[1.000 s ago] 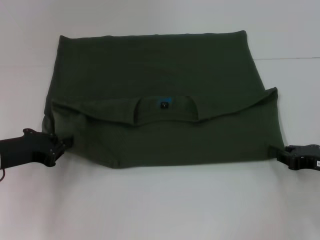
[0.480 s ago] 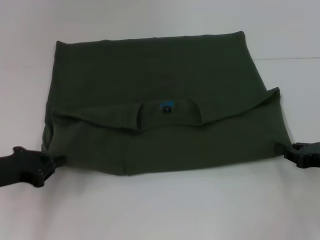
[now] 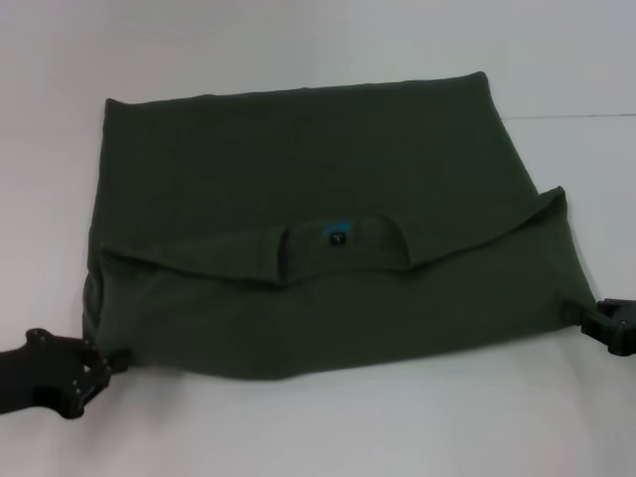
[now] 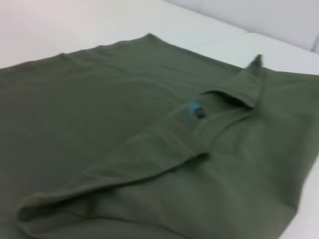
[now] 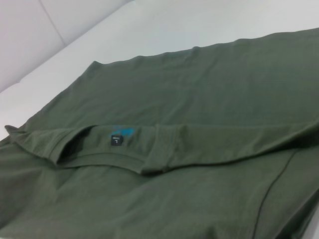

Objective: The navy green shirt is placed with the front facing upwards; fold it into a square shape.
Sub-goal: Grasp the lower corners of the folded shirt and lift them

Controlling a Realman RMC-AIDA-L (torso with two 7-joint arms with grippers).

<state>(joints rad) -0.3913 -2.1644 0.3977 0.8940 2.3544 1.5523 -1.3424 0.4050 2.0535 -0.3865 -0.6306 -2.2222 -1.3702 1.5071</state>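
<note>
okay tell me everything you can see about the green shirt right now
The shirt is dark olive green, soft knit by its look, lying flat on the white table. It is folded across: the collar end lies turned over onto the body, so the ribbed neckline and a small dark label with a blue patch sit near the middle. No print shows. The left gripper meets its near left corner, the right gripper its near right corner.

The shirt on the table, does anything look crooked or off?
Yes. The shirt is folded unevenly: the folded collar edge sags in the middle and rises toward the right gripper, and the near hem slants. Left gripper is at the opposite corner.
</note>
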